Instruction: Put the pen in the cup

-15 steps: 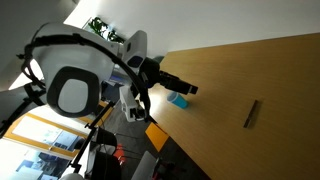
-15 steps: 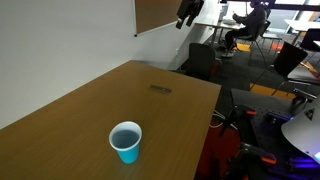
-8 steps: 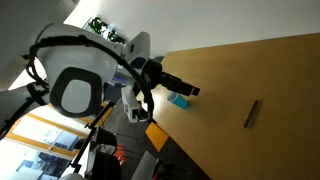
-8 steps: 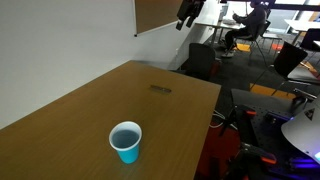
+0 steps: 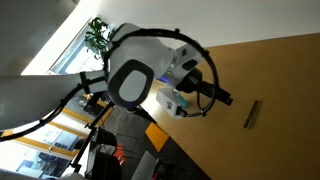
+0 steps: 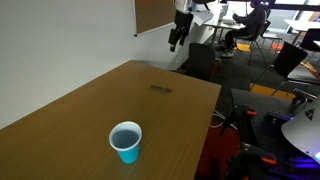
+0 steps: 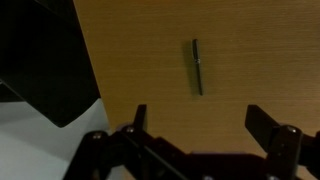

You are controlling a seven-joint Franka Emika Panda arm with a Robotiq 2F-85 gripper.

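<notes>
Pale wood of the desk (image 6: 70, 125) filled the lower half of an exterior view. Nearest the camera, at the lower middle of the frame, the cup (image 6: 126, 141) stood upright with its mouth open upward. Higher in the frame, near the desk's far edge, the pen (image 6: 160, 89) lay flat on the wood, well apart from the cup. Beyond it, at the top centre, the end effector (image 6: 175, 42) hung in the air and touched nothing. In the wrist view its fingers (image 7: 140, 115) were spread wide with nothing between them, and the pen (image 7: 197, 67) lay lengthwise at mid-frame, ahead of the gap.

The pen looked light, thin and stiff, and likely to roll or skid on the smooth wood. Lying so low, it would probably need the fingertips brought right down to the surface. The best hold seemed to be at mid-length, closing across its narrow width, so it would hang balanced and could be tipped end-first into the cup. The cup itself looked light and easy to knock over.
</notes>
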